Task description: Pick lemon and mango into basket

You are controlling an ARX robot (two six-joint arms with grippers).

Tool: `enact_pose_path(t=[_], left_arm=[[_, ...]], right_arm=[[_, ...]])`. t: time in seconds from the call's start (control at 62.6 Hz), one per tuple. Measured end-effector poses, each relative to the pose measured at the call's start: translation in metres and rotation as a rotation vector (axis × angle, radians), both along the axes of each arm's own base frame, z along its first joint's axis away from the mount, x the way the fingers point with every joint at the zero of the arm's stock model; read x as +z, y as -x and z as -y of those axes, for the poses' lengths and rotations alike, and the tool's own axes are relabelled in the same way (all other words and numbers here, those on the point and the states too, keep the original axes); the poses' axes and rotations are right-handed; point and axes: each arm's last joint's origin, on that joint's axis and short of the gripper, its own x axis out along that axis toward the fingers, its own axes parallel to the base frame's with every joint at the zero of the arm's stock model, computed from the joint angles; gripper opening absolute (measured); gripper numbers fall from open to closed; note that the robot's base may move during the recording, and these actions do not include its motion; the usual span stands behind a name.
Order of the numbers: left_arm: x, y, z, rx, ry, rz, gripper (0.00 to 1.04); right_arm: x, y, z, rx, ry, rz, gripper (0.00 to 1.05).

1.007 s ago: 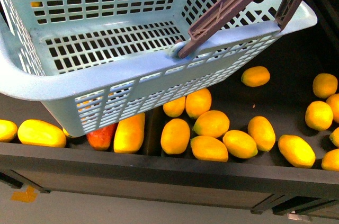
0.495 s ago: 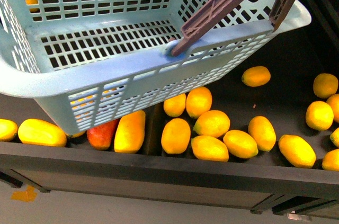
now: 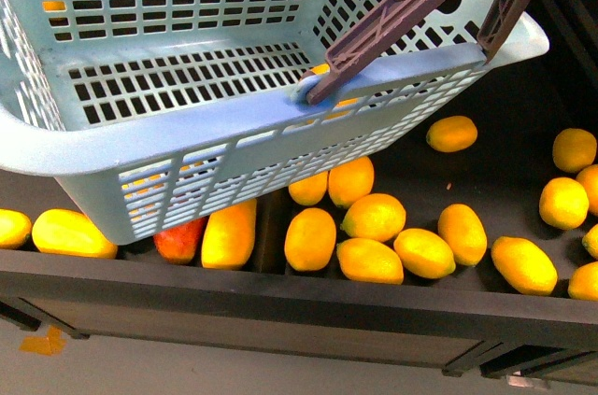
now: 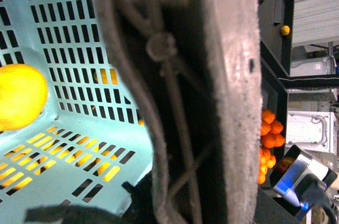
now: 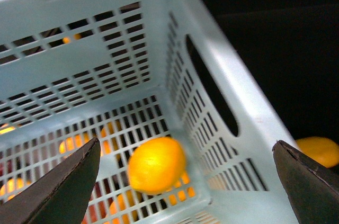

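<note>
The light blue-green basket (image 3: 187, 124) hangs tilted above the fruit shelf, and its two brown handles (image 3: 411, 12) run up out of the picture. My left gripper (image 4: 180, 197) is shut on a handle (image 4: 185, 102), which fills the left wrist view. One lemon (image 5: 157, 164) lies on the slotted floor in a corner of the basket. It also shows in the left wrist view (image 4: 18, 97). My right gripper (image 5: 185, 192) is open above the basket, with the lemon below and between its fingers (image 5: 63, 192). Long yellow mangoes (image 3: 73, 233) lie on the shelf under the basket.
Several loose lemons (image 3: 374, 218) lie on the dark shelf right of centre, with more at the far right (image 3: 563, 202). A red fruit (image 3: 177, 238) and another mango (image 3: 229, 232) lie under the basket. The shelf's front lip (image 3: 299, 297) runs along the bottom.
The basket has hardly moved. An orange-yellow patch now shows behind its near rim by the handle.
</note>
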Motion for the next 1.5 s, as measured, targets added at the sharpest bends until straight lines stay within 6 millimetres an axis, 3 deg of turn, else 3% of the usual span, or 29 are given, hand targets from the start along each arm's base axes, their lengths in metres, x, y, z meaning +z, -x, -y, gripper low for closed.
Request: enact_pose_path(t=[0.16,0.336,0.463,1.007,1.071,1.198,1.502], left_arm=[[0.000,0.000,0.000,0.000,0.001,-0.001,0.12],[0.000,0.000,0.000,-0.005,0.004,-0.003,0.12],[0.000,0.000,0.000,-0.005,0.004,-0.003,0.12],[0.000,0.000,0.000,-0.003,0.002,-0.002,0.12],[0.000,0.000,0.000,-0.003,0.002,-0.003,0.12],[0.000,0.000,0.000,-0.002,0.001,-0.002,0.12],[0.000,0.000,0.000,-0.003,0.002,-0.002,0.12]], right_arm=[[0.013,0.001,0.041,-0.232,-0.029,0.002,0.96],[0.040,0.029,0.066,-0.328,-0.002,0.052,0.96],[0.049,0.037,0.072,-0.365,0.027,0.074,0.96],[0.045,0.038,0.072,-0.354,0.039,0.066,0.96],[0.041,0.041,0.071,-0.285,0.090,0.191,0.86],[0.024,0.070,0.071,-0.247,0.219,0.358,0.62],[-0.001,0.121,0.071,-0.237,0.271,0.363,0.11]])
